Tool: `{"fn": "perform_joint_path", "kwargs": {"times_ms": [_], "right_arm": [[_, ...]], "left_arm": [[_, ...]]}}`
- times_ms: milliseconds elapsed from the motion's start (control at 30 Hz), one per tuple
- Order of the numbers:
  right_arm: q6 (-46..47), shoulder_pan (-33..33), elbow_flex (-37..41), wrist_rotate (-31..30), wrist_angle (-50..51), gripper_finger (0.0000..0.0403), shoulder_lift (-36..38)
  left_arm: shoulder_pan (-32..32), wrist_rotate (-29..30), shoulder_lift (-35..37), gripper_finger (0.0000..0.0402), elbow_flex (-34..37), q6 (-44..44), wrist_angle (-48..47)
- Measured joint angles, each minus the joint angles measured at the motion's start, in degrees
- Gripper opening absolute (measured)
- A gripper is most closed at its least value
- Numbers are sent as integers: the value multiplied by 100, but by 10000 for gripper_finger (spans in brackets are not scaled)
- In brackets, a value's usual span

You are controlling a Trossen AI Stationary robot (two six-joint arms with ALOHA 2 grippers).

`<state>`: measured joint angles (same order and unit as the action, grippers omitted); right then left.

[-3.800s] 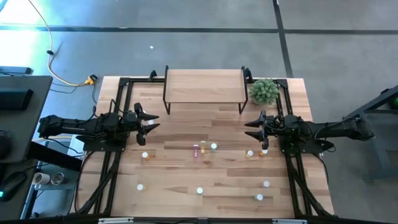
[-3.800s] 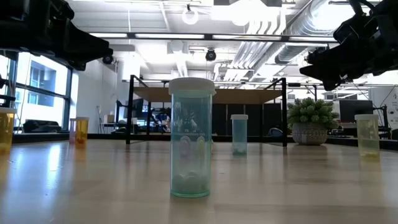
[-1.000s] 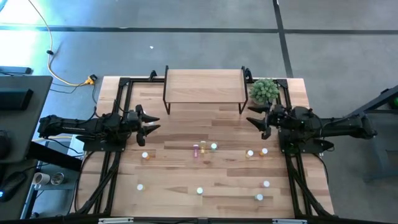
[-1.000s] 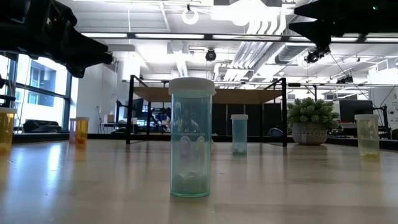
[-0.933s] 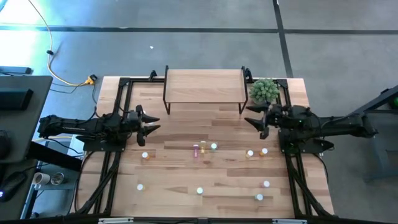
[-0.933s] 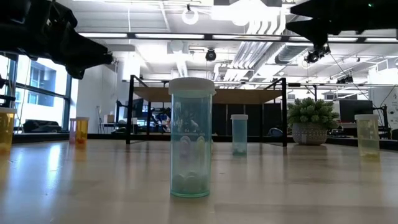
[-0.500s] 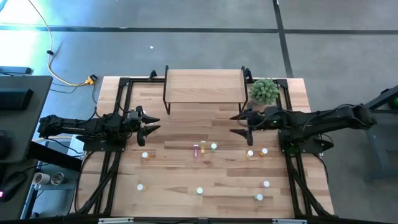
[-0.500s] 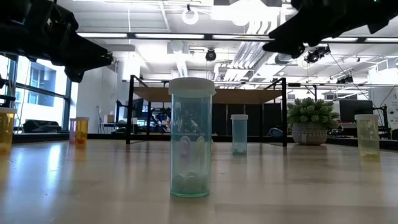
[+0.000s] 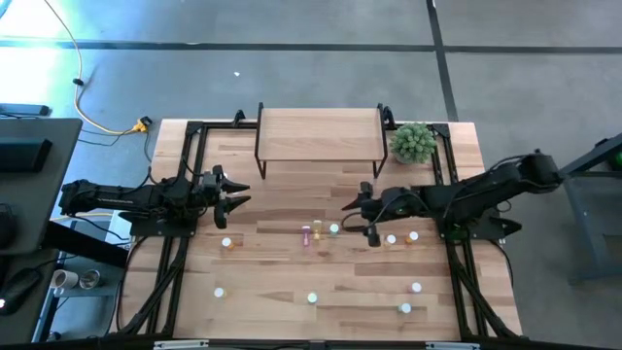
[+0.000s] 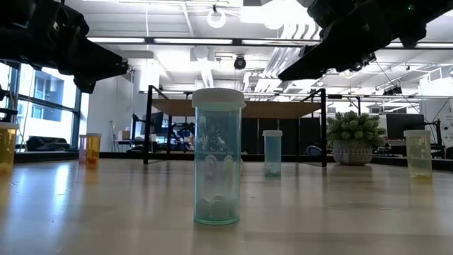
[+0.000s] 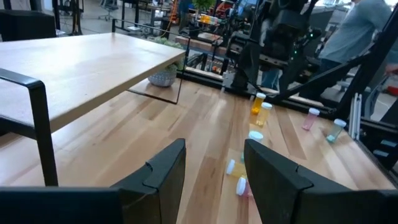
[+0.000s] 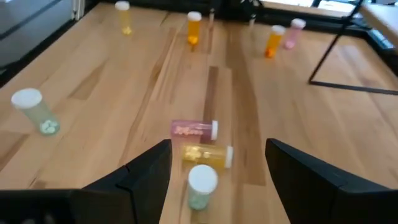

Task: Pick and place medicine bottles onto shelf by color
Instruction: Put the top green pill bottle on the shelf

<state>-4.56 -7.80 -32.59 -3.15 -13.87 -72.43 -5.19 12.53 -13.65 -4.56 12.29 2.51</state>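
Right gripper (image 12: 214,171) hangs part-open and empty over the green bottle (image 12: 200,185), which stands in front of the shelf (image 9: 319,134) beside 2 toppled ones. Best to descend straight, straddling only its cap. Left gripper (image 9: 236,192) waits part-open, empty.

Bright overhead ceiling lights, window glare at left, wrist views slightly blurred.

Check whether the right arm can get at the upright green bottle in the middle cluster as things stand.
Probably yes. The right hand hangs open just beside the green bottle, nothing between them. The pink bottle and yellow bottle lie close beyond it.
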Motion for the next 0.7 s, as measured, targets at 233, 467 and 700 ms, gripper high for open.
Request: {"fn": "perform_joint_path", "kwargs": {"times_ms": [233, 467, 700], "right_arm": [[-66, -179, -246, -123, -88, 249, -653], [-46, -201, -529, -141, -89, 249, -1223], [86, -196, -644, -180, -59, 249, -1552]], "left_arm": [[-1, 0, 0, 154, 0, -40, -121], [0, 0, 0, 154, 0, -41, -147], [0, -2, 0, 154, 0, -43, -154]]}}
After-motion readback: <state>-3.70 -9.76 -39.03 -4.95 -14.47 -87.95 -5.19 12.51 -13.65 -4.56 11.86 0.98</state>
